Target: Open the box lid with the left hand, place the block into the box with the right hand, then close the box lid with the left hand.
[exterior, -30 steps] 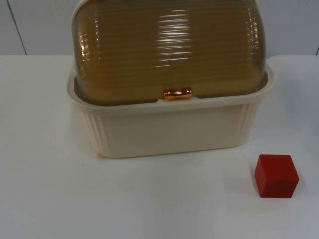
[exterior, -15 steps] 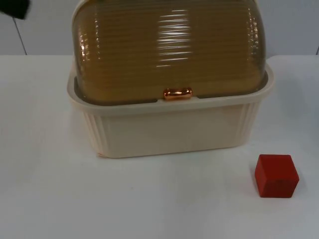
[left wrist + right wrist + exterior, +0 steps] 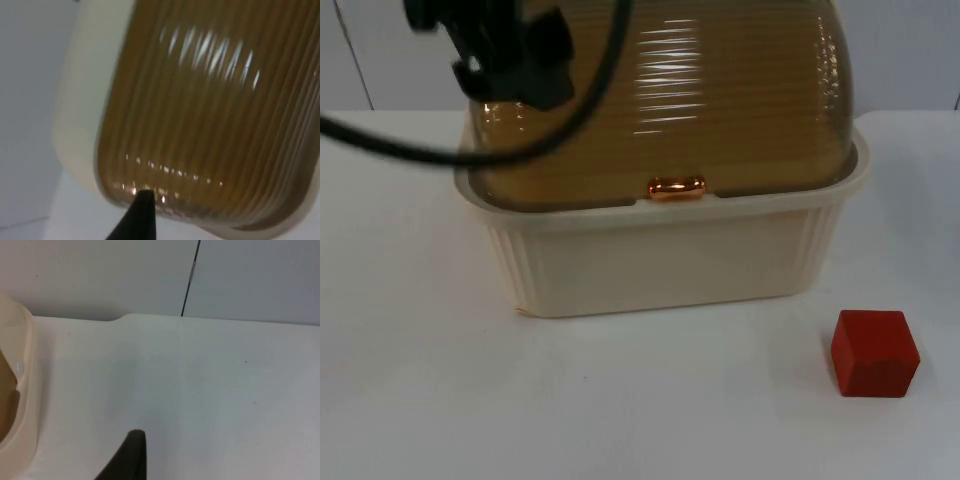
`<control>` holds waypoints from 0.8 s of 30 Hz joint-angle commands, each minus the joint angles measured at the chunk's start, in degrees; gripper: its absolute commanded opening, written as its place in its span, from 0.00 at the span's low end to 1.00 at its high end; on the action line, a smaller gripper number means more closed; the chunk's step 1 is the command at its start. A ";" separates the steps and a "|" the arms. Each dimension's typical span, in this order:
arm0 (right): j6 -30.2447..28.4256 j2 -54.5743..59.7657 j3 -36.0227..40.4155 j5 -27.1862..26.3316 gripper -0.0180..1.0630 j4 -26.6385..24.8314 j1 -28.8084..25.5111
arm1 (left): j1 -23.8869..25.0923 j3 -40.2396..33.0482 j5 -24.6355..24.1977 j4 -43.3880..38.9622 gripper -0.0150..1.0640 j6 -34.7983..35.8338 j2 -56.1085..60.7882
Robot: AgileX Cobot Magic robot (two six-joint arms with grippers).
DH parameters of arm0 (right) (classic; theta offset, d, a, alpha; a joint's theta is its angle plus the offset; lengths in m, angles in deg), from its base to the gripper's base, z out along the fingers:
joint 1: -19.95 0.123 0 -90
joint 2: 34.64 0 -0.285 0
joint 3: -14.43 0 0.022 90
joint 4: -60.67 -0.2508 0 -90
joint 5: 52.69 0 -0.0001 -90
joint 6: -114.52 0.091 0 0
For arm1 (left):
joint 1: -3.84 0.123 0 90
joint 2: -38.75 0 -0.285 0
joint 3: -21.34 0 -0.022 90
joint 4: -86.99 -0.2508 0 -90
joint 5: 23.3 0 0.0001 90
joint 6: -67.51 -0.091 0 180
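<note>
A cream ribbed box (image 3: pixel 660 265) stands at the table's middle with its amber ribbed dome lid (image 3: pixel 700 100) down. A copper handle (image 3: pixel 677 188) sits at the lid's front edge. My left gripper (image 3: pixel 525 75) hovers over the lid's left part, up and to the left of the handle; the left wrist view looks closely at the lid (image 3: pixel 210 115) and the cream rim (image 3: pixel 75 140). A red block (image 3: pixel 875 353) lies on the table in front of the box's right corner. My right gripper (image 3: pixel 132 460) hangs over bare table beside the box rim (image 3: pixel 25 385).
The white table (image 3: pixel 420 380) runs back to the grey partition wall (image 3: pixel 905 50). Open table surface lies in front of the box and on both its sides.
The left arm has come in from the upper left corner and now hangs over the lid's left part. Box, lid and red block have not moved.
</note>
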 commanded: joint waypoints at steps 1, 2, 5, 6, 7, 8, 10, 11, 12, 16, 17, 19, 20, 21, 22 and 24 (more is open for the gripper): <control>-0.41 -0.15 -0.17 -0.03 0.99 1.01 0.03 | -4.33 0.38 -0.50 -8.31 0.99 3.10 -1.74; -0.41 -0.15 -0.17 -0.03 0.99 1.01 0.03 | -4.33 0.38 -0.50 -8.31 0.99 3.10 -1.74; -0.41 -0.15 -0.17 -0.03 0.99 1.01 0.03 | -7.82 0.38 2.86 -11.04 0.99 6.08 -3.43; -0.41 -0.15 -0.17 -0.03 0.99 1.28 0.03 | -8.91 0.38 5.09 -11.27 0.99 6.90 -4.29; -0.41 -0.15 -0.17 -0.03 0.99 1.56 0.03 | -9.22 0.38 5.71 -11.40 0.99 7.03 -4.66; -0.41 -0.15 -0.17 -0.03 0.99 1.56 0.03 | -9.22 0.38 5.71 -11.40 0.99 7.03 -4.66; -0.41 -0.15 -0.17 -0.03 0.99 2.38 0.03 | -10.54 0.03 7.31 -12.11 0.99 8.56 -5.87; -0.41 -0.15 -0.17 -0.03 0.99 2.50 0.03 | -11.18 -0.63 8.32 -14.01 0.99 10.96 -6.37; -0.41 -0.15 -0.17 -0.03 0.99 2.50 0.03 | -11.78 -1.91 9.28 -17.11 0.99 13.54 -6.74; -0.41 -0.15 -0.17 -0.03 0.99 2.50 0.03 | -13.44 -8.53 13.69 -31.13 0.99 25.93 -6.85; -0.41 -0.15 -0.17 -0.03 0.99 2.50 0.03 | -14.00 -11.11 14.62 -37.73 0.99 32.24 -6.85; -0.41 -0.15 -0.17 -0.03 0.99 2.50 0.03 | -14.96 -15.41 16.52 -50.68 0.99 45.74 -6.85; -0.41 -0.15 -0.17 -0.03 0.99 2.50 0.03 | -14.96 -15.41 16.52 -50.68 0.99 45.74 -6.85; -0.41 -0.15 -0.17 -0.03 0.99 2.50 0.03 | -15.28 -17.35 16.53 -58.24 0.99 51.63 -6.96; -0.41 -0.15 -0.17 -0.03 0.99 2.50 0.03 | -15.56 -19.66 15.95 -68.87 0.99 62.26 -6.96; 0.45 -0.15 -0.17 -0.03 0.99 2.49 0.03 | -15.56 -21.01 15.07 -75.85 0.99 71.80 -7.10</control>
